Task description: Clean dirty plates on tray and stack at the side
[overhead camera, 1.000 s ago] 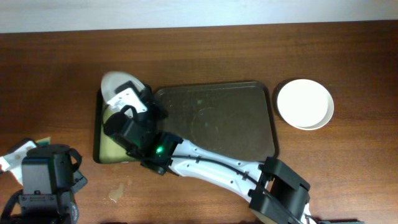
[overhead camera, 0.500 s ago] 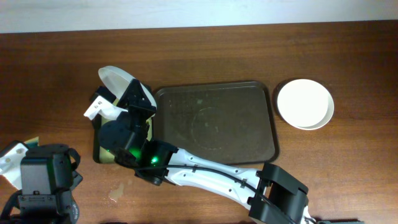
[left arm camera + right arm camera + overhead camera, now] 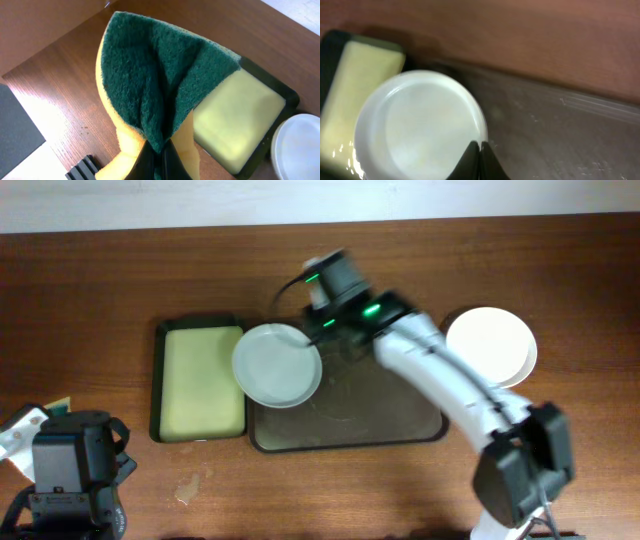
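My right gripper (image 3: 325,348) (image 3: 480,148) is shut and empty, moving away from a white plate (image 3: 277,366) (image 3: 417,125). The plate lies at the left end of the dark brown tray (image 3: 390,395) (image 3: 565,130). A stack of white plates (image 3: 490,346) sits on the table to the right of the tray. My left gripper (image 3: 160,157) is at the front left, shut on a folded sponge (image 3: 155,85) with a green face and a yellow body. The released plate also shows at the edge of the left wrist view (image 3: 300,145).
A smaller black tray with a yellow-green inside (image 3: 198,380) (image 3: 240,120) (image 3: 355,85) lies just left of the brown tray. The left arm's wrist (image 3: 70,475) fills the front left corner. A small wet spot (image 3: 187,492) is on the wooden table.
The right arm has swung from over the black tray back to the right. The plate it let go went from tilted over the black tray to level at the brown tray's left end.
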